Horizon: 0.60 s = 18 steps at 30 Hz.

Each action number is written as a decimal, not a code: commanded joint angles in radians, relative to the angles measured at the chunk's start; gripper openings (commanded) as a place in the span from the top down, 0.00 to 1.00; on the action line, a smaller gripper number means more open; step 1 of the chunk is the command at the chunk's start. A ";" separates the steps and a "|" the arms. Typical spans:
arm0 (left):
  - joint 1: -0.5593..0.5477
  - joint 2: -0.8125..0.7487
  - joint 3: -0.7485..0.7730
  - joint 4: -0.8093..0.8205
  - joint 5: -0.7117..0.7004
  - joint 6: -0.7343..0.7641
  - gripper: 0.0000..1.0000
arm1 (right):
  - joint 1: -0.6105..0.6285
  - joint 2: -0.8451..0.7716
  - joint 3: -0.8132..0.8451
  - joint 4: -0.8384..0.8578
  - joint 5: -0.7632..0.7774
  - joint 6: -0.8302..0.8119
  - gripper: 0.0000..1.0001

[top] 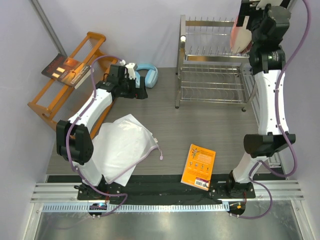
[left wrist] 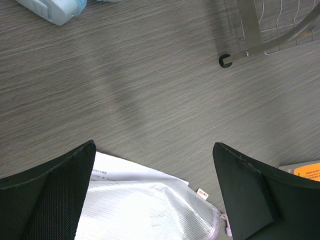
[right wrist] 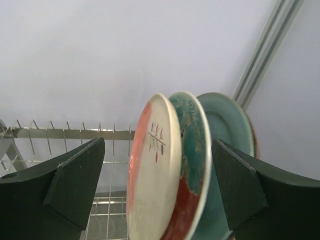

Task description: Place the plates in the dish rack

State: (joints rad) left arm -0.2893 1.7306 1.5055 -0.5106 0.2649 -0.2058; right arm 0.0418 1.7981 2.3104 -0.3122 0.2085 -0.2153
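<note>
Observe that the right gripper [right wrist: 157, 144] is released, jaws spread wide on either side of the plates [right wrist: 150, 170]. The plates stand on edge at the right end of the dish rack [top: 210, 75] upper tier (three faces show). The left gripper [left wrist: 154, 145] is spread wide too, empty, above the table [left wrist: 150, 75].

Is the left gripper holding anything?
No: the left gripper hangs open above the table, gripping nothing, and the pouch lies flat below it.

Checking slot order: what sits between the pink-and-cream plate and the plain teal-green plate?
The teal-and-red patterned plate, as the right wrist view shows.
</note>
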 commanded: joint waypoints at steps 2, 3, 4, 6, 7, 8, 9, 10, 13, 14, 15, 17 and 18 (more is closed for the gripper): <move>-0.013 -0.039 0.029 0.053 0.002 0.003 0.01 | 0.004 -0.172 -0.074 0.116 0.032 -0.082 0.06; -0.017 -0.042 0.024 0.057 0.005 0.003 0.00 | 0.006 -0.184 -0.088 0.123 0.034 -0.088 0.06; -0.019 -0.043 0.022 0.057 0.007 0.000 0.01 | 0.006 -0.193 -0.098 0.124 0.034 -0.096 0.06; -0.024 -0.049 0.016 0.058 0.011 0.000 0.01 | 0.004 -0.215 -0.126 0.124 0.046 -0.098 0.06; -0.027 -0.051 0.012 0.061 0.013 -0.001 0.01 | 0.004 -0.223 -0.135 0.124 0.049 -0.095 0.06; -0.030 -0.060 0.009 0.063 0.013 0.000 0.01 | 0.004 -0.238 -0.138 0.124 0.052 -0.093 0.06; -0.034 -0.065 0.009 0.063 0.011 0.003 0.01 | 0.004 -0.246 -0.140 0.125 0.063 -0.096 0.06; -0.036 -0.072 0.007 0.058 0.005 0.006 0.00 | 0.004 -0.256 -0.146 0.125 0.066 -0.096 0.06; -0.054 -0.112 0.016 0.029 -0.108 0.042 0.00 | 0.003 -0.328 -0.222 0.105 0.051 -0.050 0.00; -0.062 -0.123 0.018 0.021 -0.136 0.075 0.00 | 0.004 -0.351 -0.258 0.087 0.020 -0.026 0.00; -0.062 -0.144 0.019 0.014 -0.157 0.092 0.01 | 0.003 -0.418 -0.299 0.032 -0.021 -0.001 0.00; -0.062 -0.169 0.013 -0.002 -0.217 0.121 0.01 | 0.004 -0.474 -0.411 -0.039 -0.168 0.060 0.00; -0.062 -0.192 0.009 -0.005 -0.223 0.156 0.00 | 0.004 -0.506 -0.433 -0.138 -0.196 0.079 0.00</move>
State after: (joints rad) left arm -0.3462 1.6444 1.5051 -0.5129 0.1574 -0.1509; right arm 0.0422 1.4117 1.9739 -0.2687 0.1814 -0.2405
